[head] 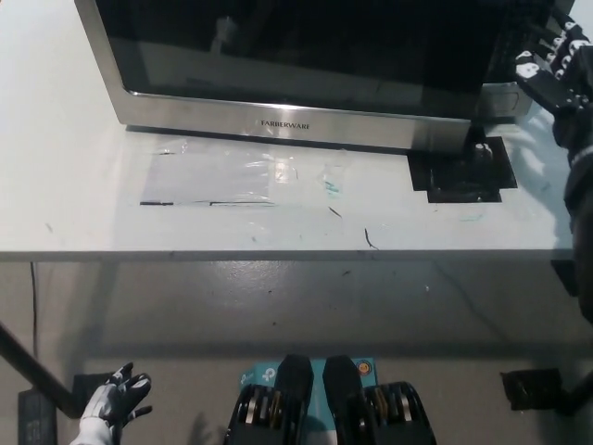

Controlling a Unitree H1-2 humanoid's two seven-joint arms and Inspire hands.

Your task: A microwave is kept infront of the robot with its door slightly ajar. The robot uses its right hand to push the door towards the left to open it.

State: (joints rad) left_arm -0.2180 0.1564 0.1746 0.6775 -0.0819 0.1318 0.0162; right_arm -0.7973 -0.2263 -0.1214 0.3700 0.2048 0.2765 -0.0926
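Note:
A steel microwave [306, 111] with a dark glass door [296, 46] stands at the back of the white table [74, 204]. Its door stands slightly ajar, and the control panel is at its right end. My black right hand [548, 67] reaches in from the right edge and sits over the microwave's right end, by the control panel, fingers spread and holding nothing. Whether it touches the door I cannot tell. My white left hand [116, 400] hangs low at the bottom left, below the table, fingers apart.
A clear plastic sheet [232, 176] is taped to the table before the microwave. A black patch [460, 171] with a small knob lies under the microwave's right corner. The table's front edge runs across the middle, with grey floor below.

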